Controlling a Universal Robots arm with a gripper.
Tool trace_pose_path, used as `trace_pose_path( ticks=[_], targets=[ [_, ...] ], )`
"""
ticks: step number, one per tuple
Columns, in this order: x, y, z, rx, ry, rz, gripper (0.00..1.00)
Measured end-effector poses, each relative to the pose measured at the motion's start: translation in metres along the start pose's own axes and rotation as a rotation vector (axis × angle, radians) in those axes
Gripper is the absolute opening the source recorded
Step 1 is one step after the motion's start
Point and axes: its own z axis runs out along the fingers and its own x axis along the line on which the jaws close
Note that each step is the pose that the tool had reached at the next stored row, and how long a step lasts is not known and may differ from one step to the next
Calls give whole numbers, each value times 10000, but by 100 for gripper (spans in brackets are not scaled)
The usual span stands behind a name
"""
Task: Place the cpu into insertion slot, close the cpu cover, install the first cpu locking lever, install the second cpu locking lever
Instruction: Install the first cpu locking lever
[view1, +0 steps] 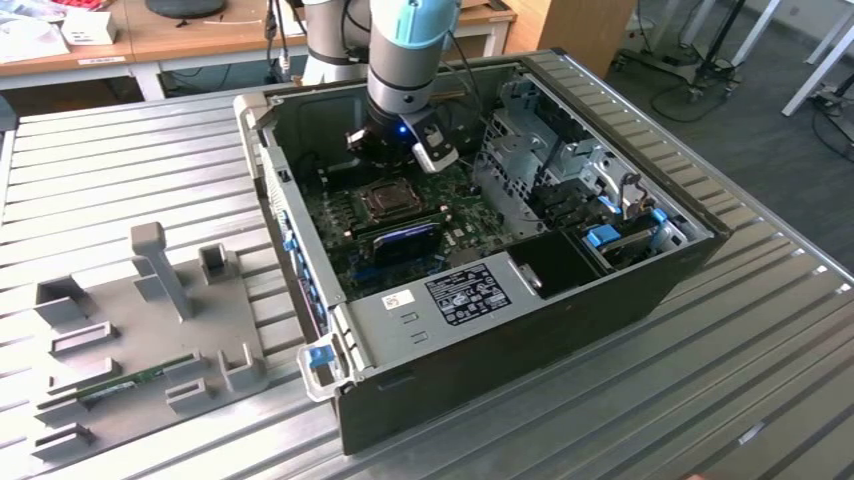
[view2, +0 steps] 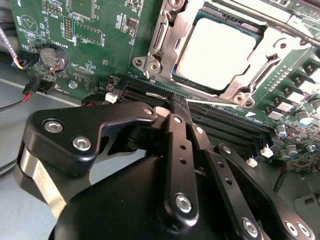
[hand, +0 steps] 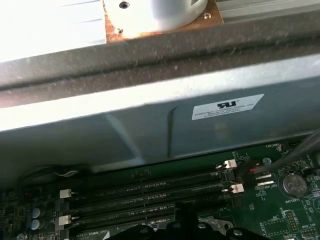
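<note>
- On the exterior view's left, a grey fixture (view1: 147, 330) with a memory stick (view1: 127, 383) lies on the table (view1: 134, 160). It is well apart from the open case (view1: 534, 330), so I see no hazard there.
- Further right, inside the case, the long black memory slots (view2: 225, 122) run just beside the socket. A sideways slip of the tips could scrape their latches or the small parts on the green motherboard (view2: 100, 30).
- The insertion slot (view1: 391, 198) sits mid-board, and the cpu (view2: 220, 50) lies seated in it with its pale top showing.
- The cpu cover (view2: 162, 37) appears folded down, framing the cpu. If it is not fully flat, pressing on a lever could load the chip unevenly and bend the pins beneath.
- A thin silvery lever rod (view2: 220, 103) runs along the socket edge nearest the memory slots. I cannot tell whether it is latched. A rod pushed off-line could spring back or miss its hook.
- The end effector (view1: 387, 165) hangs just on the far side of the socket, with the drive cage (view1: 534, 150) to its right. In the second wrist view its fingers (view2: 175, 125) are drawn together, and nothing shows between them.
- The tip of the end effector (view2: 176, 102) is at the socket's edge, close to the rod. Whether it touches the rod I cannot tell.
</note>
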Motion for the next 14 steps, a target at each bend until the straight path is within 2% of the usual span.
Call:
trace_pose_path(
  ticks=[9, 14],
  targets=[
    [-3, 38, -112, -1, -5, 4, 11],
    [-1, 45, -118, 18, -10, 2, 11]
  ],
)
